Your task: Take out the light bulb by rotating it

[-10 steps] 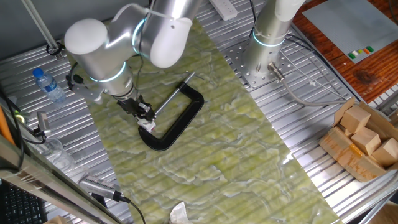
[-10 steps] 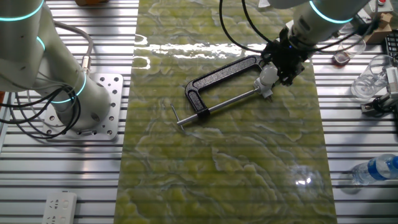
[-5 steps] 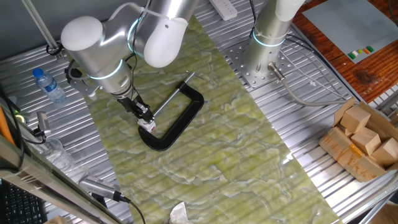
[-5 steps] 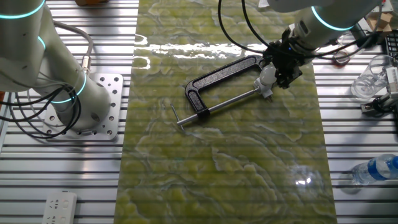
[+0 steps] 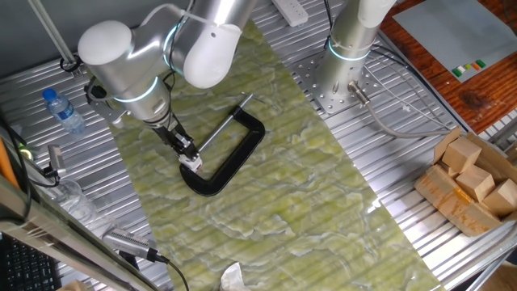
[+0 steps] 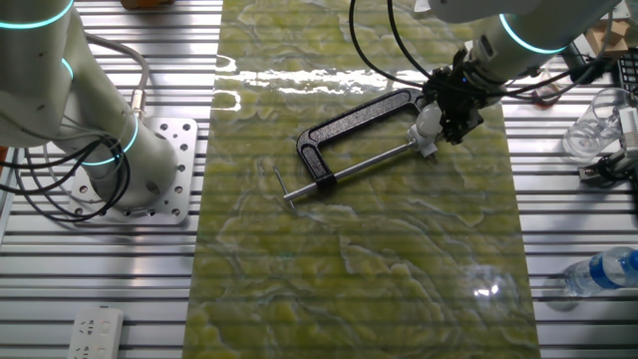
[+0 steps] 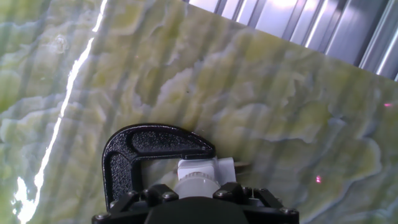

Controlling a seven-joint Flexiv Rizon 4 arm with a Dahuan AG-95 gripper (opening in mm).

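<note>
On the green marbled mat [image 5: 266, 202], a black C-clamp [image 5: 230, 158] lies flat, its screw rod running out toward the far right in one fixed view. At the clamp's near-left end sits the light bulb [image 6: 429, 122], a small frosted-white shape with a short white base, pinned at the clamp's jaw. The gripper [image 5: 189, 153] hangs over that end, its dark fingers [image 6: 454, 112] pressed on either side of the bulb, clenched around it. In the hand view the bulb's pale round top [image 7: 198, 185] shows just above the gripper body, with a white block-like holder [image 7: 202, 168] behind it inside the clamp's curved frame [image 7: 149, 149]. A water bottle [image 5: 62, 109] with a blue cap lies well apart on the ridged metal table [image 5: 388, 186], to the left. A crumpled white scrap [image 5: 233, 277] rests at the mat's near edge.
</note>
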